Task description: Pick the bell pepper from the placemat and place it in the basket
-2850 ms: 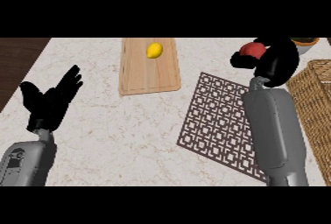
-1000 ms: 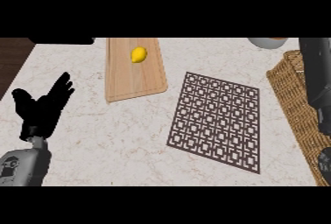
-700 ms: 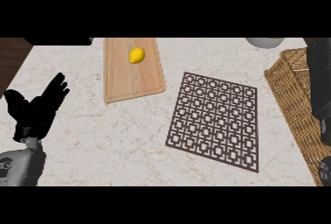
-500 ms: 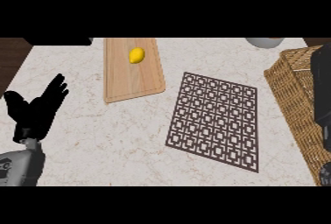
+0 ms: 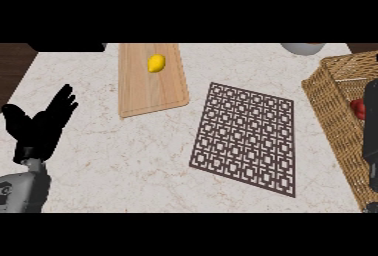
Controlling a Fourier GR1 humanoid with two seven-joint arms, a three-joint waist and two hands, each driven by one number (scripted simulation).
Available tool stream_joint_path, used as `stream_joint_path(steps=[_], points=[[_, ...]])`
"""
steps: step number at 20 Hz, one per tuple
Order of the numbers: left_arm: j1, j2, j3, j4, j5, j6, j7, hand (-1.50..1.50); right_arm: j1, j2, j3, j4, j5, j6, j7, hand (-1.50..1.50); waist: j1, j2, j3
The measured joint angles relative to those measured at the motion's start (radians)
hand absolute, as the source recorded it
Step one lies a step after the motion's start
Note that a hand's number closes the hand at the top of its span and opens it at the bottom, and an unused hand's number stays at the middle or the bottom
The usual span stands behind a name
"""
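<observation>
Red bell pepper (image 5: 358, 108): lying inside woven wicker basket (image 5: 334, 125), at 3 o'clock.
Left hand (image 5: 38, 127): resting at 9 o'clock, fingers spread.
Right hand: fingers cannot tell.

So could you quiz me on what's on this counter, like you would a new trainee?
1. True or false: the bell pepper lies on the placemat.
2. What yellow thing sits on the cutting board?
A) a lemon
B) a banana
C) a cup
3. Fill in: the left hand rests open near the view's ____ edge.

Key:
1. False. The red pepper shows inside the basket, partly hidden by the right arm.
2. A
3. left
</observation>
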Motion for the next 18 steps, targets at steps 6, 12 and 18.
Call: stream_joint_path(steps=[6,12,18], points=[[0.013,-0.01,-0.006,-0.009,-0.007,0.003,-0.001,0.0,0.031,-0.001,0.009,-0.043,-0.071,-0.065,-0.032,-1.5,-0.001,-0.001,0.0],[0.005,-0.008,0.001,0.004,-0.009,0.006,-0.006,0.0,0.064,0.027,-0.027,-0.225,-0.067,-0.142,-0.009,-1.5,-0.013,-0.005,0.0],[0.023,0.0,0.012,-0.011,-0.005,0.009,0.009,0.0,0.181,0.16,-0.049,-0.549,-0.111,-0.181,-0.006,-1.5,-0.033,-0.016,-0.001]])
